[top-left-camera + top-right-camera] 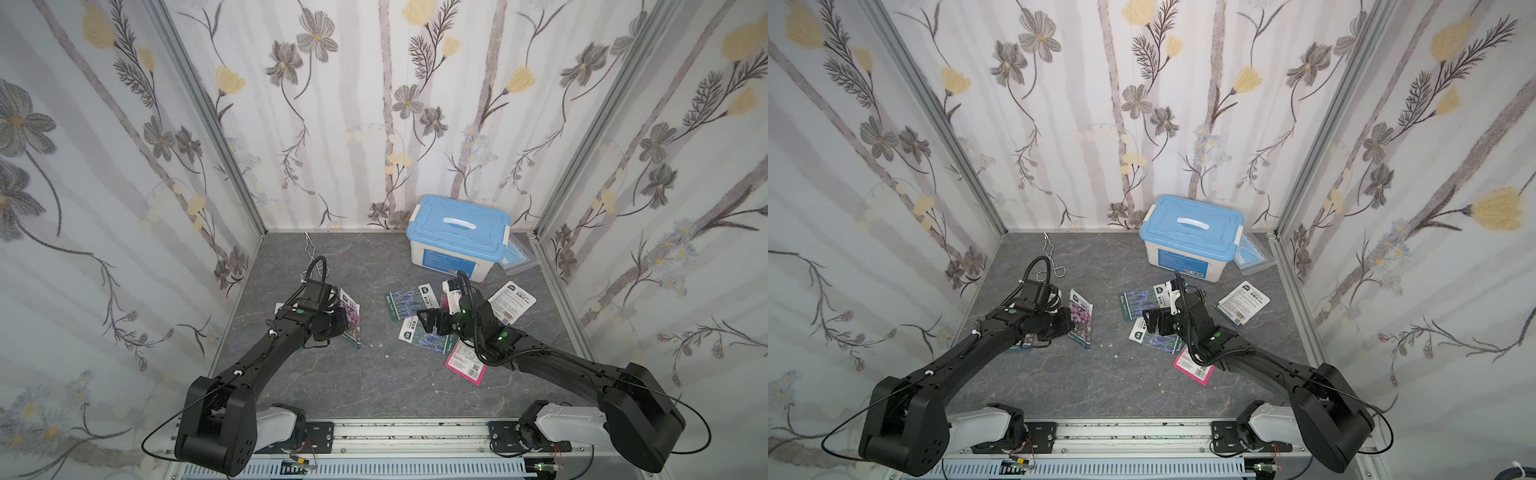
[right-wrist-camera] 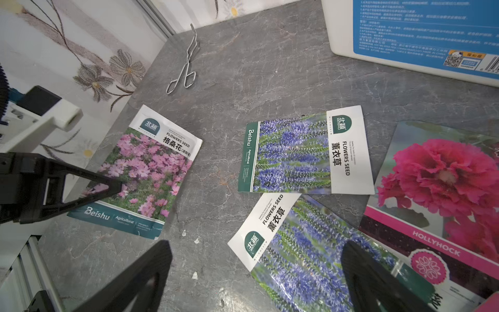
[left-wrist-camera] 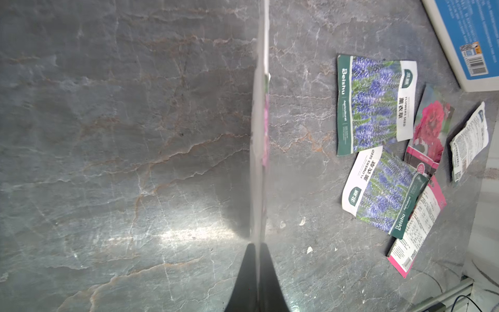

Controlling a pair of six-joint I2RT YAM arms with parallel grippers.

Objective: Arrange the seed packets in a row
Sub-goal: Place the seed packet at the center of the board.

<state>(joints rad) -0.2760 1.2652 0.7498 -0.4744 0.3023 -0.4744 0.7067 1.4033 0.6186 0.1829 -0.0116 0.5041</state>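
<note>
on the left side of the bench (image 1: 332, 386), the left pincer (image 3: 259, 248) is clamped tight on a pink-flower packet (image 2: 151, 167), holding it by one edge and tilted. can't tell if its low corner touches the surface. second pink-flower packet (image 1: 1026, 340) sits half hidden under that arm. right pincer (image 2: 258, 244) is spread fully, holding nothing, and hangs over the nearer lavender packet (image 1: 428, 338). the rest is a loose heap on the right: other lavender packet (image 1: 409, 301), hollyhock packet (image 2: 445, 175), pink-backed packet (image 1: 465, 365). white-backed packet (image 1: 512, 301) lies a bit apart. i read this as the second placement, beside the packet under the arm. next move: lay the held packet flat with room alongside, then take the overlapping lavender by a free edge.
</note>
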